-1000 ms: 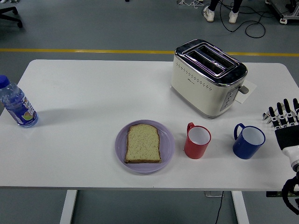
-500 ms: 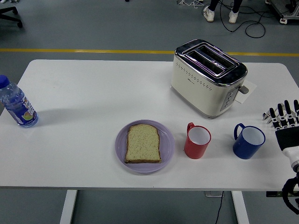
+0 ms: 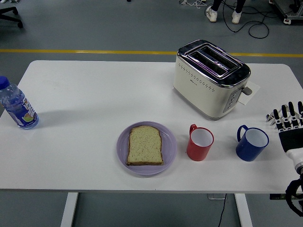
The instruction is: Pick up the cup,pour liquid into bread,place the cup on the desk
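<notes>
Red cup (image 3: 200, 144) upright, handle far-left; right robot hand (image 3: 289, 127) spread.

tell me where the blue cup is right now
In the head view the blue cup stands on the table's right side, right of the red cup and just left of the robot's right hand.

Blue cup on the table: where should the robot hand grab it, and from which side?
Probably around the body of the blue cup, coming from the right, where the open right hand waits. The cup stands upright, its handle points up-left toward the toaster, so the right wall is bare and free.
</notes>
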{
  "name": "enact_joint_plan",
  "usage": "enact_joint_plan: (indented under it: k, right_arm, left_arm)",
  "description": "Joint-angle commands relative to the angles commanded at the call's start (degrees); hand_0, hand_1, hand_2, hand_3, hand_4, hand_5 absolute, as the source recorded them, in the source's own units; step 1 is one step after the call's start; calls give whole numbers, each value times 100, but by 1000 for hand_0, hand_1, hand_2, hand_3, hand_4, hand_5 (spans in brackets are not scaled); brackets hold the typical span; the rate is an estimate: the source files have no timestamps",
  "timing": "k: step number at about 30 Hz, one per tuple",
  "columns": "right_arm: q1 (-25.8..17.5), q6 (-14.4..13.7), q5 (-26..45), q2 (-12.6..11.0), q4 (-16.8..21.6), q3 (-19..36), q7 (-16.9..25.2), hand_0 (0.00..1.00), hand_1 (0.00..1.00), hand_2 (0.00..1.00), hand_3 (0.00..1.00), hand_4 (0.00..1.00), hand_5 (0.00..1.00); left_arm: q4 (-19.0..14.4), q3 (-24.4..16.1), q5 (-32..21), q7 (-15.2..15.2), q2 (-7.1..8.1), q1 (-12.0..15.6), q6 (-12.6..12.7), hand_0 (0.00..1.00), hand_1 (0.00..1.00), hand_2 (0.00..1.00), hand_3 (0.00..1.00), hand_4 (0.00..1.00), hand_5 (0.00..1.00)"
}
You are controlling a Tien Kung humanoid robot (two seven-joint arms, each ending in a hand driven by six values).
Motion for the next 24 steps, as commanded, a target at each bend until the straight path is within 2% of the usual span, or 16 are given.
enact_joint_plan:
  k: [24]
  right_arm:
    - [13,-25,94,15,-23,-4,4,651,570,637,605,593,202]
  left_arm:
    - [1,-13,7,0,0,-12,5,632,638,649,502,239,863]
